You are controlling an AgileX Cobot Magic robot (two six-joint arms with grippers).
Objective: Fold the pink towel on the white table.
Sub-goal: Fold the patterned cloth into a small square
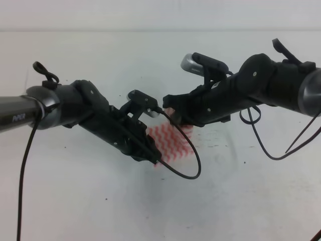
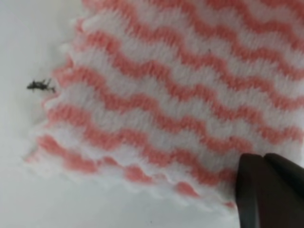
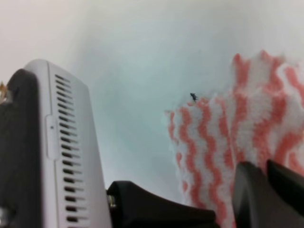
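Note:
The pink towel [image 1: 174, 144], striped in wavy pink and white, lies on the white table [image 1: 75, 201] between my two arms. My left gripper [image 1: 153, 158] is at the towel's near-left edge. In the left wrist view its dark fingers [image 2: 280, 194] are pressed together over the towel's [image 2: 180, 95] scalloped edge. My right gripper [image 1: 171, 118] is at the towel's far corner. In the right wrist view its fingers [image 3: 285, 190] are closed together on the cloth [image 3: 223, 142], which rises in a fold there. Much of the towel is hidden under both arms.
A small dark speck [image 2: 40, 85] sits on the table just off the towel's corner [image 3: 193, 96]. The left arm's grey vented camera housing [image 3: 61, 142] stands close beside my right gripper. Black cables [image 1: 193, 165] loop over the table near the towel.

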